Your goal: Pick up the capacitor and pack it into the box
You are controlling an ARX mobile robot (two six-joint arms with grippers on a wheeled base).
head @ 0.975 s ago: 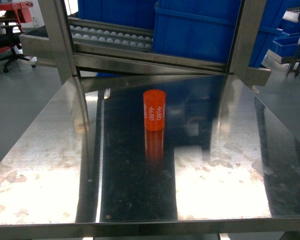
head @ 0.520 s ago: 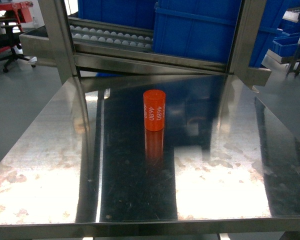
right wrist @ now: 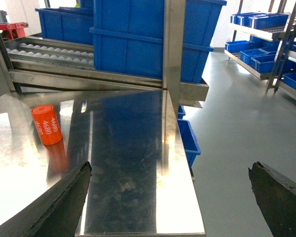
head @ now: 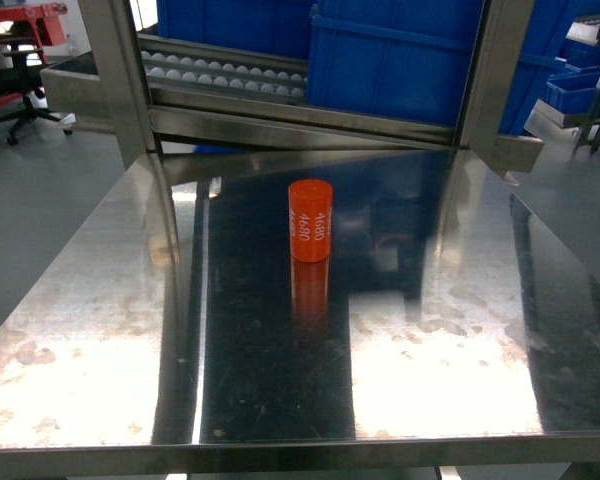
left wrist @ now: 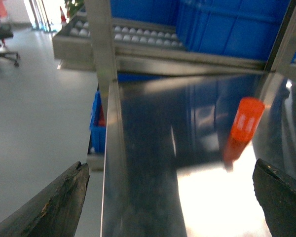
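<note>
The capacitor (head: 310, 220) is a glossy orange-red cylinder with white print. It stands upright near the middle of the steel table (head: 100, 330). Neither gripper shows in the head view. In the left wrist view my left gripper (left wrist: 170, 165) is open and empty near the table's left edge. There the capacitor (left wrist: 246, 121) lies ahead and to the right, blurred. My right gripper (right wrist: 170, 167) is open and empty over the table's right edge, with the capacitor (right wrist: 47, 124) far off to its left. The box is out of view.
Large blue bins (head: 400, 60) sit on a roller conveyor (head: 220, 72) behind the table, framed by steel posts (head: 115, 80). A small blue bin (right wrist: 188, 140) sits below the table's right side. Shelving with more blue bins (right wrist: 266, 54) stands at the far right.
</note>
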